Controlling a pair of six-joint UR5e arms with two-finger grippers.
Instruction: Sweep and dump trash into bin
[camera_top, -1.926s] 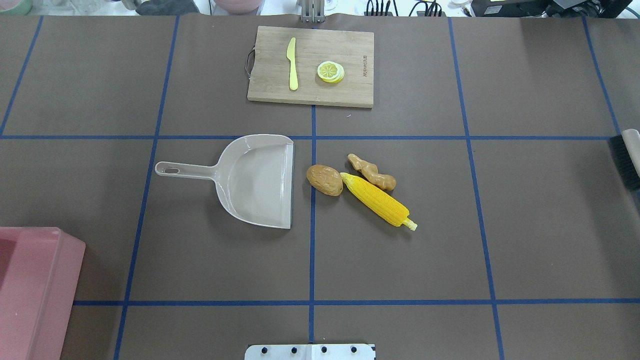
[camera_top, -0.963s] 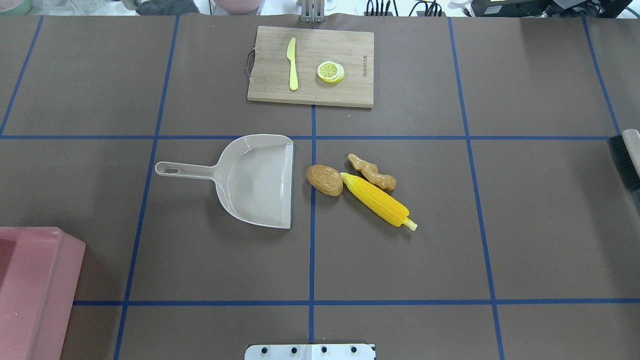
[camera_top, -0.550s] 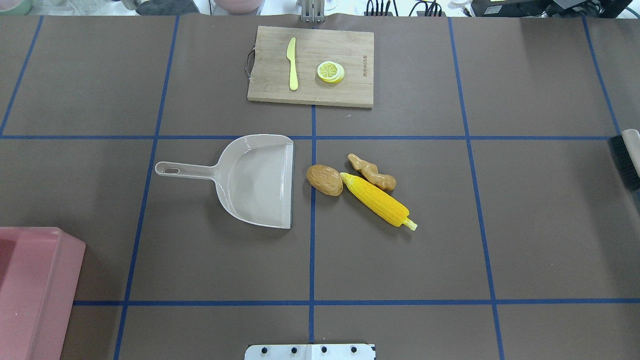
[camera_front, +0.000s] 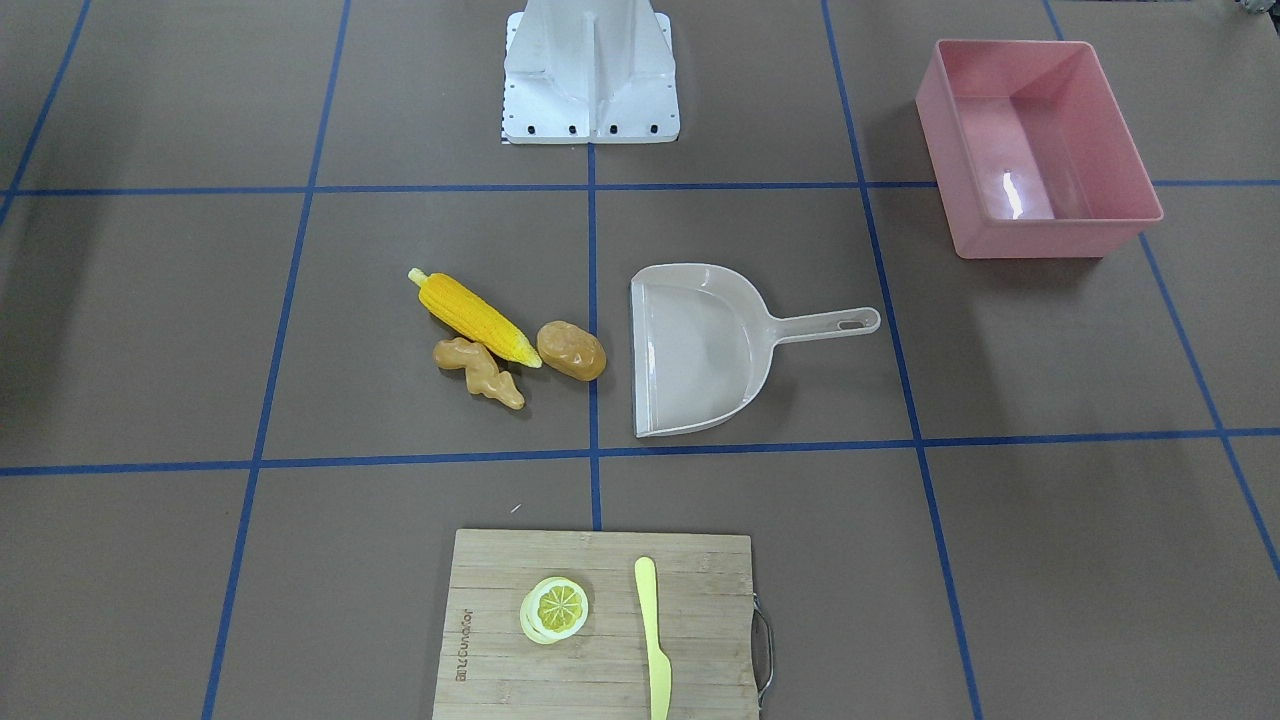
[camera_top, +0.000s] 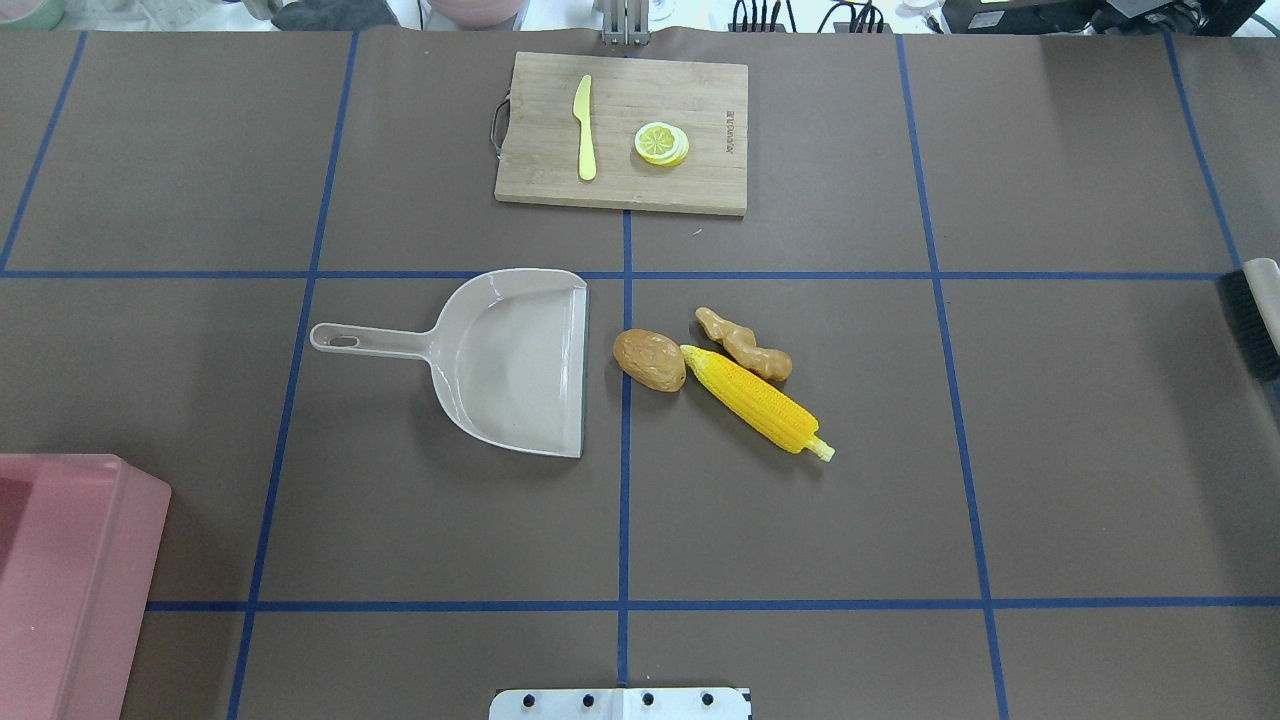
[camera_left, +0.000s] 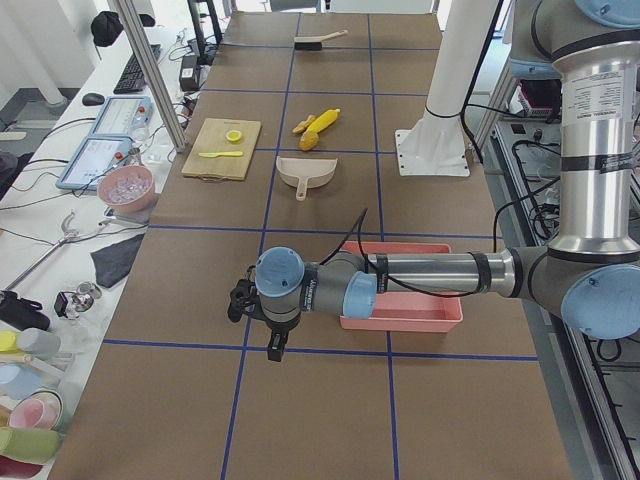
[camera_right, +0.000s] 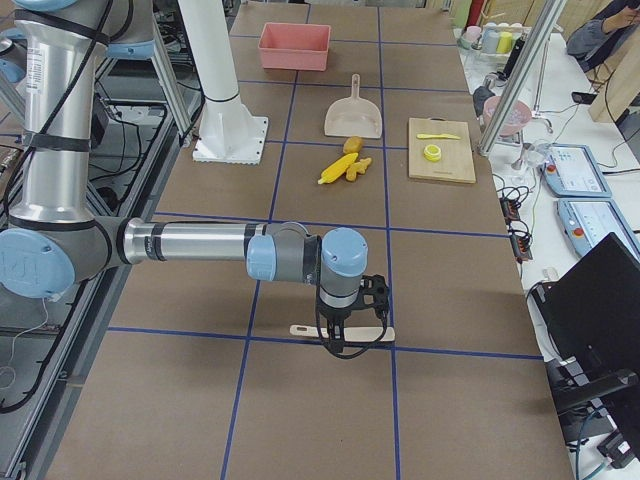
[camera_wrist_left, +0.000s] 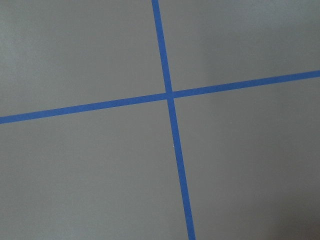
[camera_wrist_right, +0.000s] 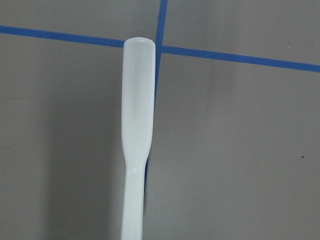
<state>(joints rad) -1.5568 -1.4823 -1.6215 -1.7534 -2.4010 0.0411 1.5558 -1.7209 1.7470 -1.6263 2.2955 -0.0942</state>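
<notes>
The trash lies together right of the table's centre: a yellow corn cob (camera_top: 755, 400), a tan ginger root (camera_top: 745, 343) and an orange-brown potato (camera_top: 649, 359). A beige dustpan (camera_top: 520, 360) sits left of them, its open mouth facing the potato. The pink bin (camera_top: 60, 580) stands at the near left corner and holds nothing. My right gripper (camera_right: 337, 342) hangs over the pale handle (camera_wrist_right: 135, 125) of a brush; whether it is open or shut I cannot tell. My left gripper (camera_left: 272, 350) points down past the bin, its state also unreadable.
A wooden cutting board (camera_top: 622, 132) at the far middle carries a pale yellow knife (camera_top: 585, 128) and a lemon slice (camera_top: 661, 143). The brush's black bristles (camera_top: 1250, 320) show at the right edge. The robot's base plate (camera_top: 620, 703) is at the near middle.
</notes>
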